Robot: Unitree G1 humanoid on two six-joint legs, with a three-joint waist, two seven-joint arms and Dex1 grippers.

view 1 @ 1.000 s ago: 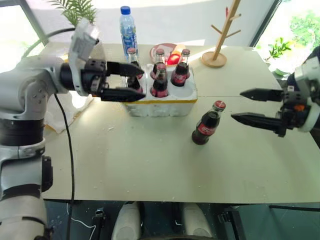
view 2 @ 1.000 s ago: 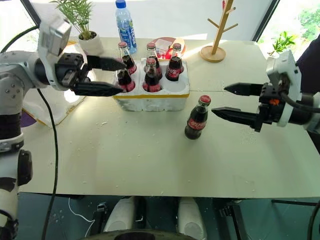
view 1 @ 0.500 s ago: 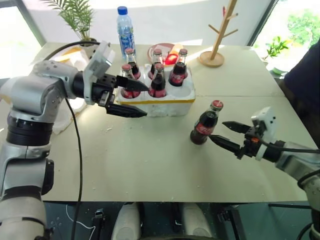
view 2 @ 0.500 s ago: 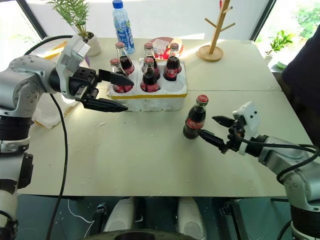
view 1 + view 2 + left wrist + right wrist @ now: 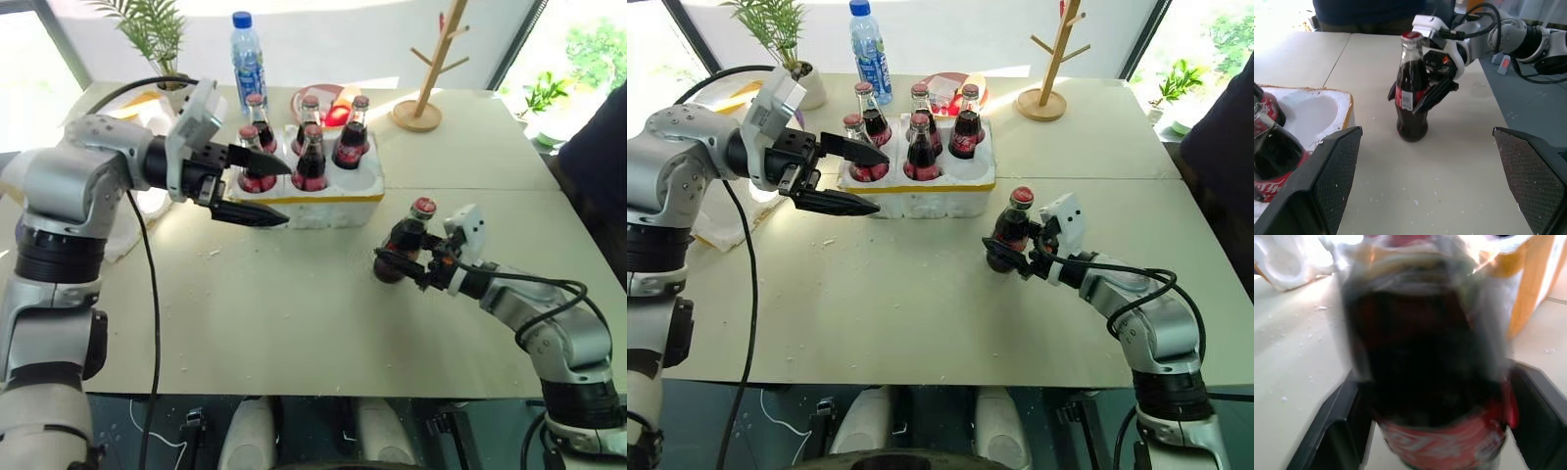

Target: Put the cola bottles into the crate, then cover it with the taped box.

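The right gripper (image 5: 1014,257) is closing around the lone cola bottle (image 5: 1010,232), one black finger on each side of its lower body; the bottle stands upright on the table (image 5: 921,313), nearer than the crate (image 5: 921,191) and off its right front corner. In the right wrist view that bottle (image 5: 1430,377) is blurred, its cap cut off, and whether its base touches the table cannot be told there. The left wrist view shows it (image 5: 1413,93) upright with the fingers around it, and one empty well at the crate's near right corner (image 5: 1308,110). The left gripper (image 5: 257,188) hangs with its jaws wide apart and nothing between them, at the crate's left front; its upper finger crosses the front-left bottle (image 5: 257,166) and hides part of it. Five bottles stand in the crate, and the back ones are partly hidden by the front ones. The pale table is speckled with white crumbs near the crate's front. Behind the crate lies a red plate (image 5: 945,90), its contents hard to make out, with a blue-capped water bottle (image 5: 867,49) to its left and a wooden peg stand (image 5: 1050,59) to its right, its top cut off. A potted plant (image 5: 789,44) stands far left of the crate, and a person's dark sleeve (image 5: 1220,147) is cut by the frame far to its right. Bright windows lie beyond.
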